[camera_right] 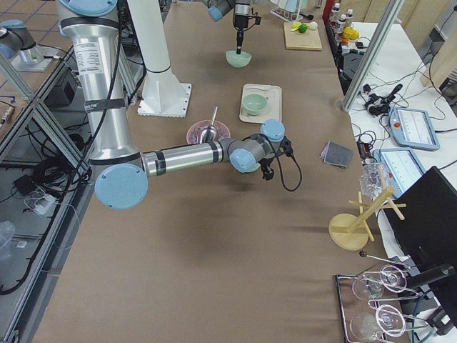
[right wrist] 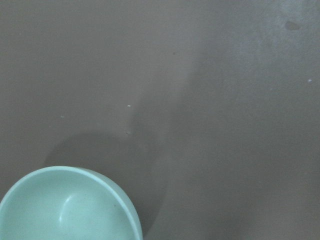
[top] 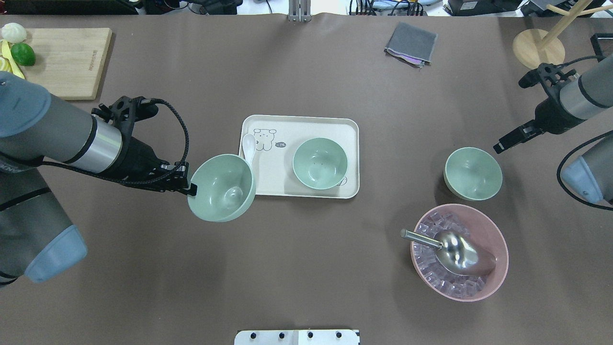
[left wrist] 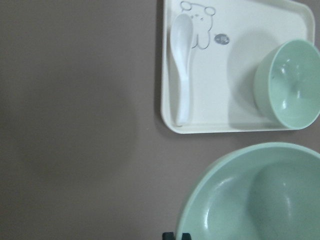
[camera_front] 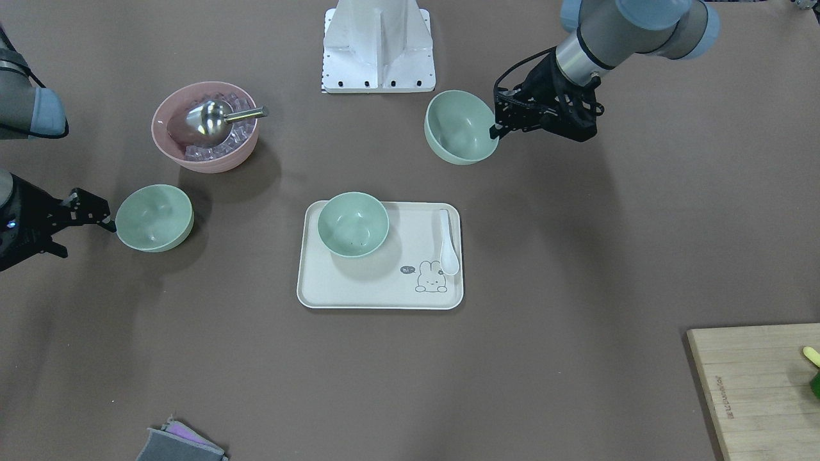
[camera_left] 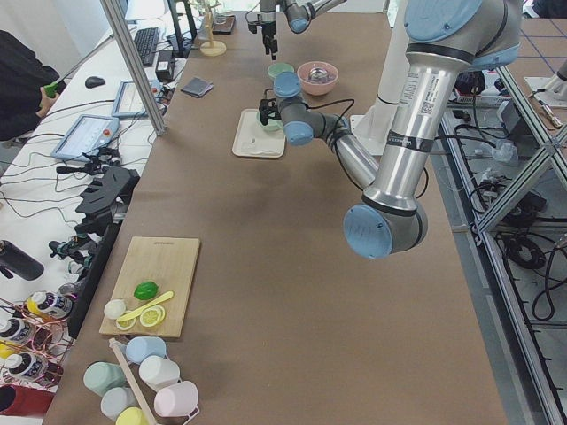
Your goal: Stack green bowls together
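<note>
Three pale green bowls show. My left gripper [top: 191,188] is shut on the rim of one green bowl [top: 221,188] and holds it above the table, just left of the white tray [top: 306,125]. It also fills the bottom of the left wrist view [left wrist: 260,195]. A second green bowl [top: 320,163] stands upright on the tray. A third green bowl [top: 473,172] stands on the table at the right. My right gripper [top: 499,146] is just beside its far right rim, apart from it, and looks open and empty.
A pink bowl [top: 459,258] with ice cubes and a metal scoop stands near the third bowl. A white spoon [top: 248,146] lies on the tray's left side. A cutting board [top: 72,62], a grey cloth [top: 411,43] and a wooden stand [top: 539,48] are at the far edge.
</note>
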